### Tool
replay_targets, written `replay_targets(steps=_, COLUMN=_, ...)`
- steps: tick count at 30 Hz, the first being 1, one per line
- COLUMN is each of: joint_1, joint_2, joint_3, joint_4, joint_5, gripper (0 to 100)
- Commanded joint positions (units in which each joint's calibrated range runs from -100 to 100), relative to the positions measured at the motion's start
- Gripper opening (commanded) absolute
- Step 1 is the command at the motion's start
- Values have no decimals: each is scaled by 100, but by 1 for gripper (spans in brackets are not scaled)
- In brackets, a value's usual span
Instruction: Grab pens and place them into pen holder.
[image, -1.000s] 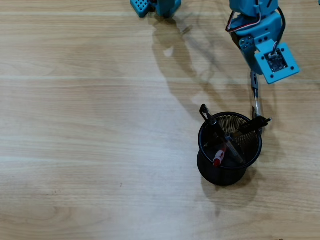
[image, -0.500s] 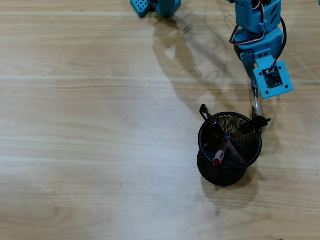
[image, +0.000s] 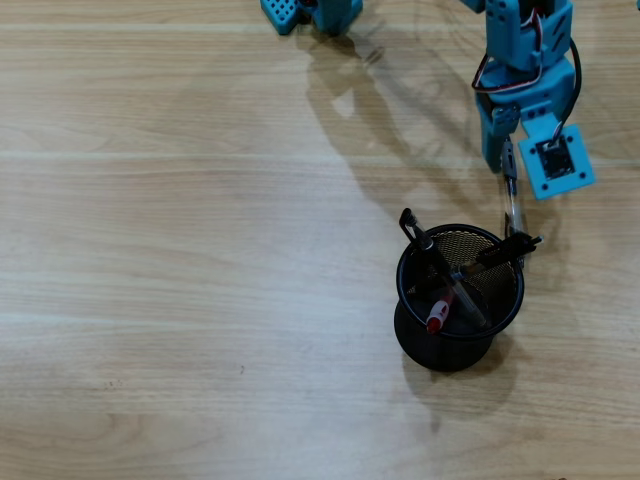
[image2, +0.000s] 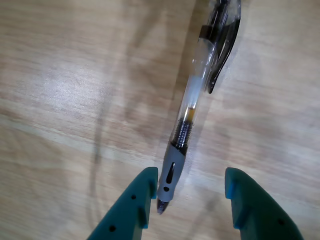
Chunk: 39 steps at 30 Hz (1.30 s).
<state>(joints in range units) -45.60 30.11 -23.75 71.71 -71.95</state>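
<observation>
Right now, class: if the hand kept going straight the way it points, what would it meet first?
Probably the grey-blue pen lying between the open fingers, then the table beneath; depth is uncertain.

Blue arm enters overhead view from top right, wrist angled downward; gripper (image2: 190, 195) fingers (image2: 132, 207) spread wide apart, nothing clamped between them, tips pointing at the surface.
</observation>
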Motion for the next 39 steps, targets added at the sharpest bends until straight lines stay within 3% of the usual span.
replay_targets(steps=1, joint_1=-201, joint_2=76, joint_3=-271, joint_4=-271, joint_5=-219, gripper=16)
replay_targets(steps=9, joint_1=-274, joint_2=311, joint_3=-271, joint_4=-1252, joint_5=-265, gripper=16)
replay_targets(steps=39, joint_1=225, joint_2=404, joint_3=-208, joint_4=-589, joint_5=-143, gripper=16)
